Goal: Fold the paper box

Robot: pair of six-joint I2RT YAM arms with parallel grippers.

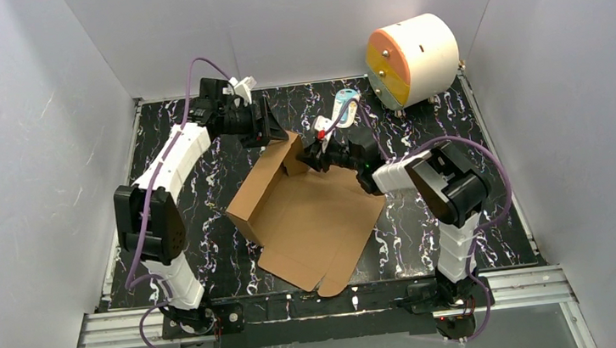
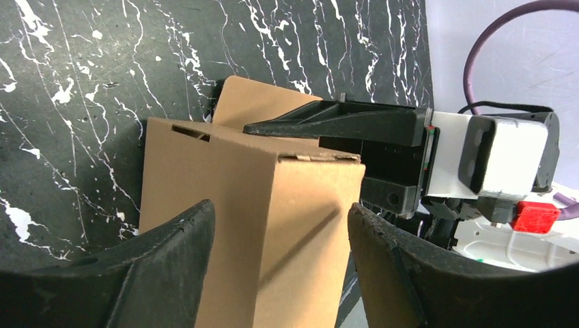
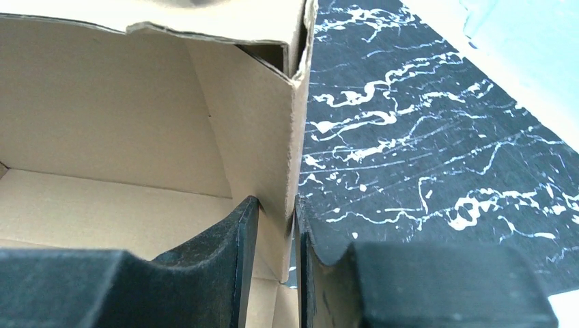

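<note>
brown paper box (image 1: pixel 318 224), blk/wht marbled table (image 1: pixel 413 240)

The paper box (image 1: pixel 317 216) is seen to be matt brown cardboard, rough at its cut edges, the counter (image 3: pixel 444 171) smooth, white-veined black with slight sheen, and the fingers (image 3: pixel 212 260) of the right tool (image 3: pixel 276 225) matt, possibly grainy black plastic.

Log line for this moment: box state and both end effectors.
paper box: half-formed, near flaps flat | left end effector: open over raised corner | right end effector: pinching raised wall edge
</note>
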